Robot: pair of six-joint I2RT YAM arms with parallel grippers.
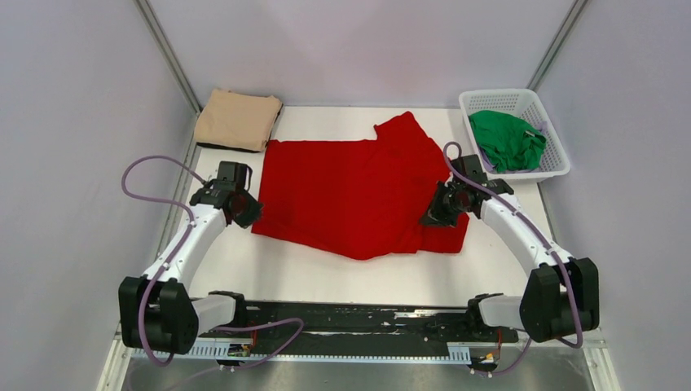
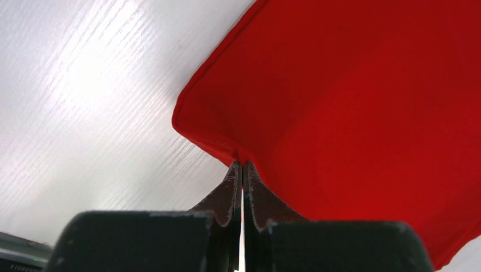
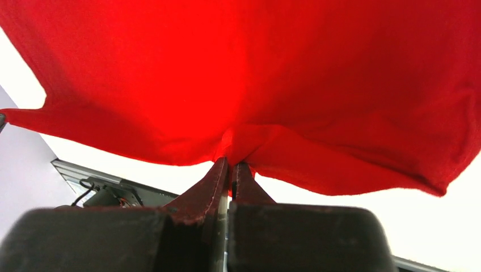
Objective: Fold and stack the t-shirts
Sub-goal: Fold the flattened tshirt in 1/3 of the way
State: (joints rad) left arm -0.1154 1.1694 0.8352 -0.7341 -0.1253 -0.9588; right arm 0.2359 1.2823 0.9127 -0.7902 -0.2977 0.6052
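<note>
The red t-shirt lies spread over the middle of the white table, one sleeve pointing to the far right. My left gripper is shut on its left edge; the left wrist view shows the jaws pinching the red hem. My right gripper is shut on its near edge, towards the right, pinching a fold of red cloth at the fingertips. The tan t-shirt lies folded at the far left corner. The green t-shirt lies crumpled in the basket.
A white lattice basket stands at the far right corner. Grey walls close in both sides. A black rail with the arm bases runs along the near edge.
</note>
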